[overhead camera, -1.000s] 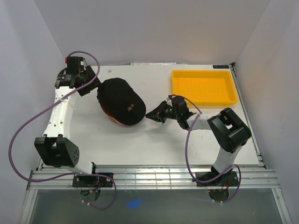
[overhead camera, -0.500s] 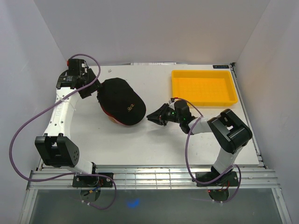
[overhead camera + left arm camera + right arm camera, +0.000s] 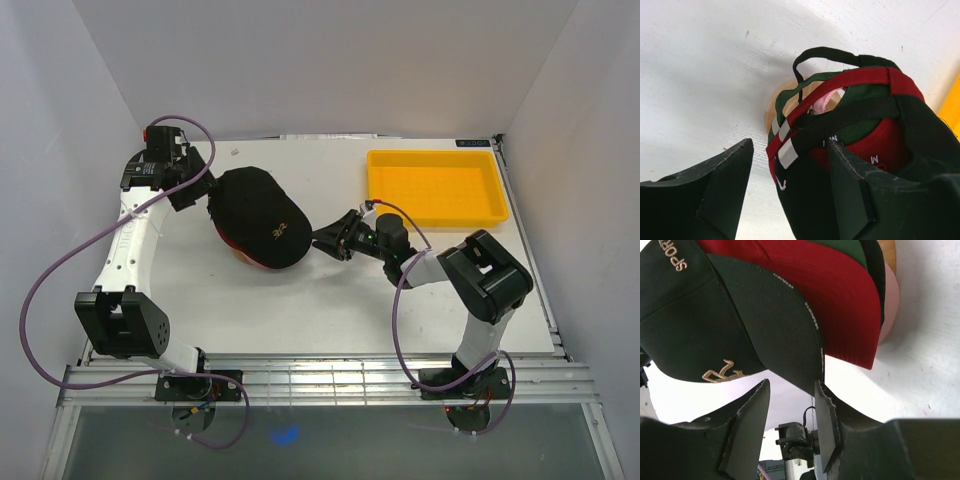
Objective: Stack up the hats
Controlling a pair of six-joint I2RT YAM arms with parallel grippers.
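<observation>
The hats (image 3: pixel 258 215) sit stacked on the table, a black cap with a gold emblem on top. My left gripper (image 3: pixel 205 192) is open at the stack's back left. In the left wrist view its open jaws (image 3: pixel 790 200) straddle the back of the black cap (image 3: pixel 815 200), with red (image 3: pixel 860 80) and black straps above. My right gripper (image 3: pixel 324 243) is open at the brim end. In the right wrist view its jaws (image 3: pixel 790 425) stand just below the black brim (image 3: pixel 750 325), with the red brim (image 3: pixel 840 295) and pink brim (image 3: pixel 888 305) beyond.
A shallow yellow tray (image 3: pixel 435 187) stands at the back right, behind the right arm. A tan cap shows under the other caps in the left wrist view (image 3: pixel 771 107) and in the right wrist view (image 3: pixel 887 252). White walls enclose the table on three sides.
My right gripper has opened partway and risen slightly at the brim of the stacked hats. The left gripper has shifted only slightly at the back of the stack.
</observation>
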